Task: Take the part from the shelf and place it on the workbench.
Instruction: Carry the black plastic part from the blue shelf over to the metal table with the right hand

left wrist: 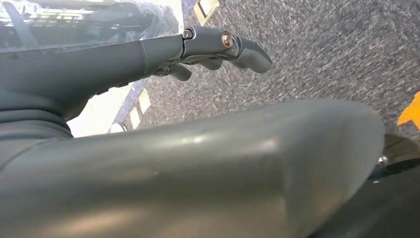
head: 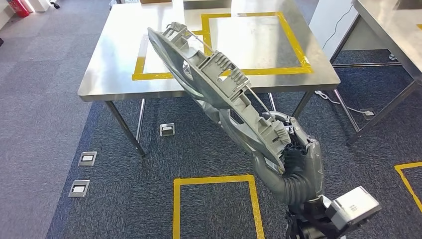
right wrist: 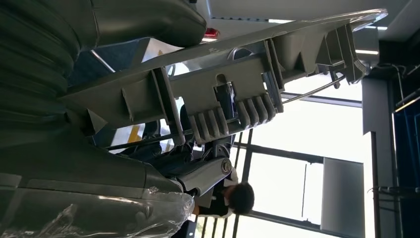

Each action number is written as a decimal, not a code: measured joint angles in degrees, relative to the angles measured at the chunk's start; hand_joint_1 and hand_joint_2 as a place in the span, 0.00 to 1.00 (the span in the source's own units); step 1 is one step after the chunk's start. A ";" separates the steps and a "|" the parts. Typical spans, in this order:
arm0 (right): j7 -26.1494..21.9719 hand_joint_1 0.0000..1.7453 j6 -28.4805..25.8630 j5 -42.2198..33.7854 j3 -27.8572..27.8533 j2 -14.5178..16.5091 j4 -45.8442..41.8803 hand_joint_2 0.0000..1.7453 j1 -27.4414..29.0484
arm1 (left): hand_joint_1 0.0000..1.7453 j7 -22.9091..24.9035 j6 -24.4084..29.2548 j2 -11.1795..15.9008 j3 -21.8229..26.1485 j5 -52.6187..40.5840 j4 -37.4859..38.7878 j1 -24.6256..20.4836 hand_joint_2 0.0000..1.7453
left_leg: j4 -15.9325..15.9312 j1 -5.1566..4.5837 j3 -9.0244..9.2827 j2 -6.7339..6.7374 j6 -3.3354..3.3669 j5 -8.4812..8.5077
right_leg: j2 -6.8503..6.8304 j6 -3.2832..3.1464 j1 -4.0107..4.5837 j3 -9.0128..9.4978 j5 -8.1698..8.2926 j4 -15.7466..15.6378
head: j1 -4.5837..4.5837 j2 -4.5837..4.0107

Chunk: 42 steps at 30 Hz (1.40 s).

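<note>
the shiny metal table (head: pixel 119 55) has yellow tape (head: pixel 293 42) on top and stands on grey carpet (head: pixel 45 129). the long grey plastic part (head: pixel 219 84) is up in the air, tilted over the table's near edge. the right hand (head: pixel 298 149) grips its lower end. the left hand (left wrist: pixel 218 49) holds nothing, fingers apart
</note>
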 joint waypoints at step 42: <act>1.58 1.00 -3.73 2.04 -10.89 4.62 10.02 1.00 -9.73 | 0.00 1.16 -1.37 -0.24 -3.95 -3.25 0.04 -0.60 1.00 | 5.29 0.46 -7.96 0.18 -0.56 7.71 | 0.33 1.04 -0.60 6.10 -4.59 -0.97 | -1.61 0.00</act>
